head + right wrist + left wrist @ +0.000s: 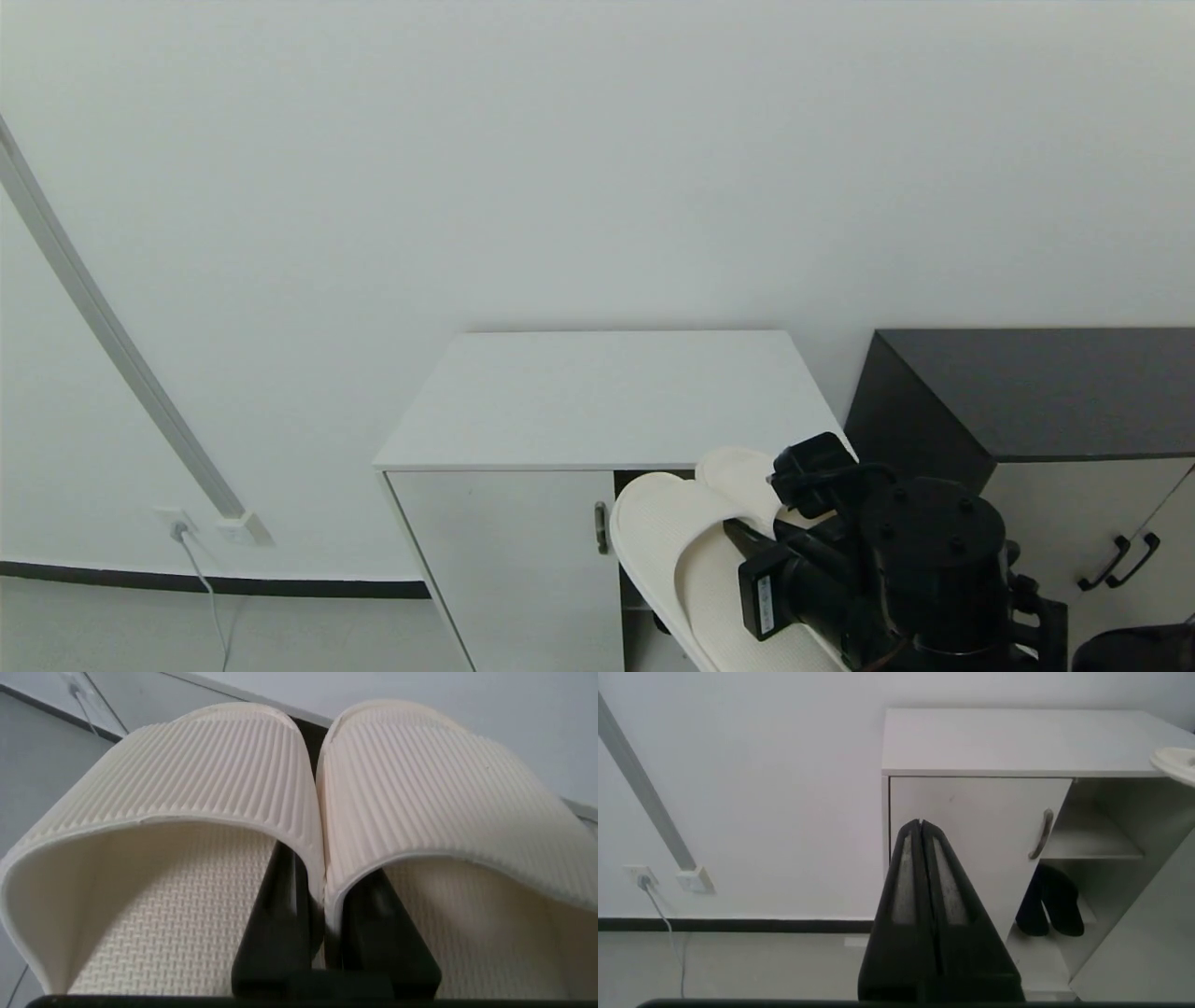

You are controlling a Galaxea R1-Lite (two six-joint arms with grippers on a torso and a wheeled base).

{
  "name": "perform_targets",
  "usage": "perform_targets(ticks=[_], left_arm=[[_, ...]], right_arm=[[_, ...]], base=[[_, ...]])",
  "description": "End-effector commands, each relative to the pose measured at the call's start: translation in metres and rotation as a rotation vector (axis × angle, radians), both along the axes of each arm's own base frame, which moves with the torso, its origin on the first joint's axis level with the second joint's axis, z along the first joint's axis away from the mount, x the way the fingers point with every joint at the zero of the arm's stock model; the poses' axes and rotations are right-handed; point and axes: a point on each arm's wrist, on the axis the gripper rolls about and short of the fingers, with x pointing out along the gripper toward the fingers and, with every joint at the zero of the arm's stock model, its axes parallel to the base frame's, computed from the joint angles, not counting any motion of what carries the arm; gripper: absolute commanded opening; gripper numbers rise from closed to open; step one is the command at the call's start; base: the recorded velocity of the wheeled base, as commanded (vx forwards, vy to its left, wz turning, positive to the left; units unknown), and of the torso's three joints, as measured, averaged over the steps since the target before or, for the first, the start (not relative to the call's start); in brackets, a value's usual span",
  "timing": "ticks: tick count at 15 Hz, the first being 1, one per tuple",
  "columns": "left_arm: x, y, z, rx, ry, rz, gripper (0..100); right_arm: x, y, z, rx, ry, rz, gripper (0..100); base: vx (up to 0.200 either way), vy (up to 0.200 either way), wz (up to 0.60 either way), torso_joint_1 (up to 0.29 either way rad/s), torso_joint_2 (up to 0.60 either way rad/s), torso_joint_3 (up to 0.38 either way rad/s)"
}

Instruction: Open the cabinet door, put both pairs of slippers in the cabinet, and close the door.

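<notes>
A white cabinet (pixel 597 401) stands against the wall, its left door (pixel 504 560) closed and its right half open. My right gripper (pixel 747 541) is shut on a pair of cream slippers (pixel 672 532), holding them side by side in front of the opening. Up close, the slippers (pixel 234 793) are pinched at their inner edges by the right gripper (pixel 322 924). A black pair of slippers (pixel 1050 901) stands on the lower shelf inside the cabinet (pixel 1018 742). My left gripper (pixel 920 835) is shut and holds nothing, some way back from the closed door.
The open right door (pixel 1148 924) swings out beside the opening. A dark-topped cabinet (pixel 1036 383) with black handles stands close on the right. On the left wall are a slanted cable duct (pixel 112 336), a socket (pixel 177 525) and a hanging cord.
</notes>
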Motion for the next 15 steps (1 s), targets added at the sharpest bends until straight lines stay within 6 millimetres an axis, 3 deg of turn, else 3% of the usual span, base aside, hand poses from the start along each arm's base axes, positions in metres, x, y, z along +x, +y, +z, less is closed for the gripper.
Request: perform_targets(ticks=[1,9,15], left_arm=[[0.0000,0.0000,0.0000,0.000,0.000,0.001,0],[0.0000,0.0000,0.0000,0.000,0.000,0.001,0],[0.0000,0.0000,0.0000,0.000,0.000,0.001,0]], right_arm=[[-0.0004,0.0007,-0.0013,-0.004,0.001,0.003,0],[-0.0011,-0.0010,-0.0039,-0.017,0.005,0.003,0],[-0.0014,-0.0014,-0.0046,-0.019,0.008,0.004,0]], base=[[0.000,0.000,0.00,-0.144,0.34,0.193],[0.000,0.000,0.00,-0.171,0.38,0.214],[0.000,0.000,0.00,-0.229,0.54,0.314]])
